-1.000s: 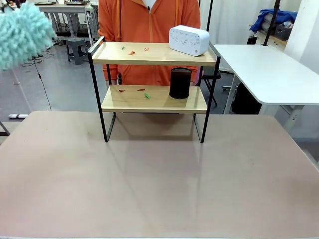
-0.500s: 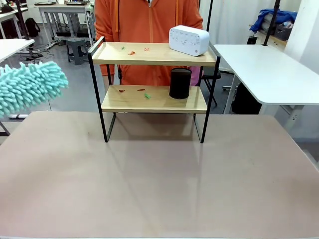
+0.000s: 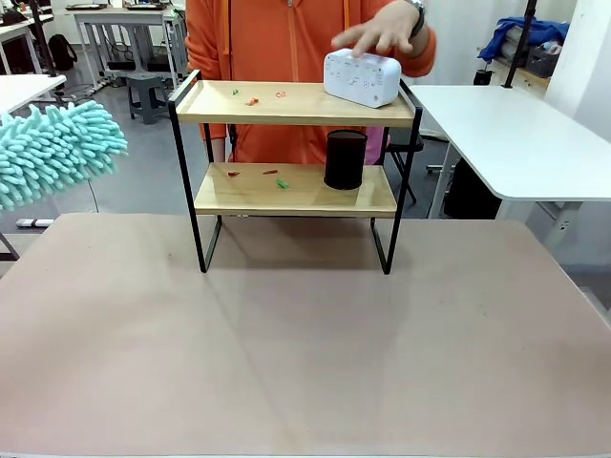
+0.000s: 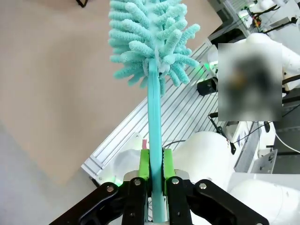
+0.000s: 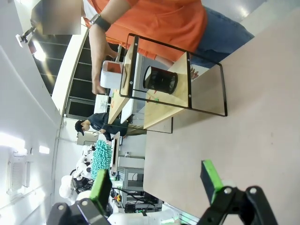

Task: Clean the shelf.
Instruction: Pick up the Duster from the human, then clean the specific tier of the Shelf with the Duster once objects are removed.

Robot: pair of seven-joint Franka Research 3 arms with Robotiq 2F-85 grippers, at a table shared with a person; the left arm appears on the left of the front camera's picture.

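Observation:
The shelf (image 3: 205, 205) (image 5: 158, 111) stands at the table's far side, two wooden boards in a black frame. Small red and green scraps (image 3: 252, 100) lie on both boards. A white box (image 3: 362, 76) sits on the top board, with the person's hand (image 3: 380, 33) on it. On the lower board stands a black cylinder (image 3: 345, 159) (image 5: 160, 79). My left gripper (image 4: 156, 176) is shut on the handle of a teal fluffy duster (image 4: 149, 37), whose head (image 3: 52, 153) hangs at the far left, apart from the shelf. My right gripper (image 5: 157, 180) is open above the table.
The brown table (image 3: 305, 343) stretches bare in front of the shelf. A person in an orange jacket (image 3: 277, 48) stands behind the shelf. A white side table (image 3: 516, 134) is at the right.
The duster head dropped from upper left and now holds steady at shelf height on the left. The person's hand has come onto the white box.

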